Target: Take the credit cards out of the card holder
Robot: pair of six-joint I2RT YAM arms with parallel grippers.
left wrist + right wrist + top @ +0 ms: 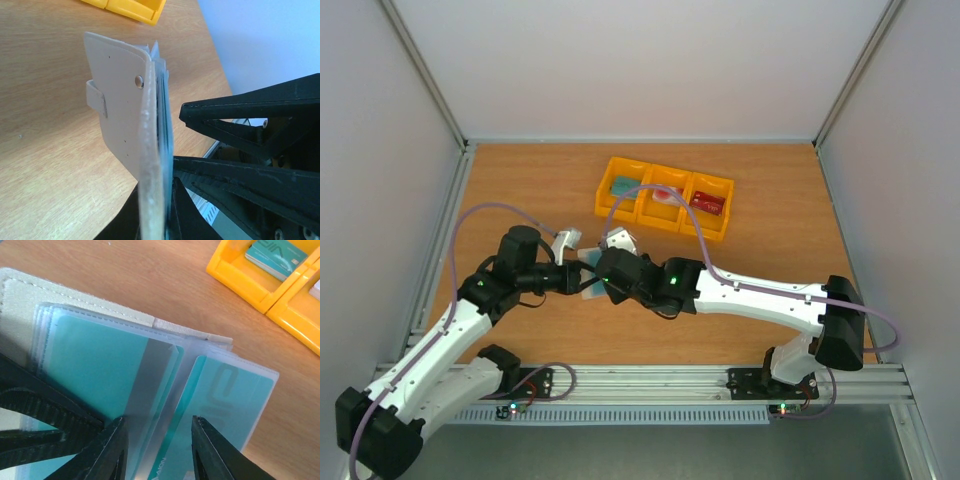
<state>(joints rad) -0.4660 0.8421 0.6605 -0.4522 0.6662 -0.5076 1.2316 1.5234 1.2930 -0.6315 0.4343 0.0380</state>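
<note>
Left gripper (155, 221) is clamped on the bottom edge of the card holder (120, 115). It holds the holder upright and edge-on above the table, cream side with the strap tab facing 9 o'clock in the left wrist view.

Right gripper (159, 436) has its fingers apart. They straddle the near edge of the fanned translucent sleeves and pinch nothing that I can see.

Right wrist view:
- Two cards are in the sleeves: a teal card with a grey stripe (95, 365) at 11 o'clock from the fingertips, and a teal card with a logo (220, 390) at 1 o'clock.
- Both long axes run roughly 7 to 1 o'clock, away from the gripper.
- The striped card's edge is closest to the gap between the fingers.

Top view:
- The holder is at 7 o'clock from the yellow tray (235, 282), well apart from it.
- The tray holds a teal card (623, 186), a pinkish card (667, 195) and a dark red card (708, 204), one per compartment.

Judgement: the task is partly done. The right arm is the one placed to pull. It should close on a card edge only, not the sleeve, and draw back toward 7 o'clock. I can't tell which sleeve end is open.
</note>
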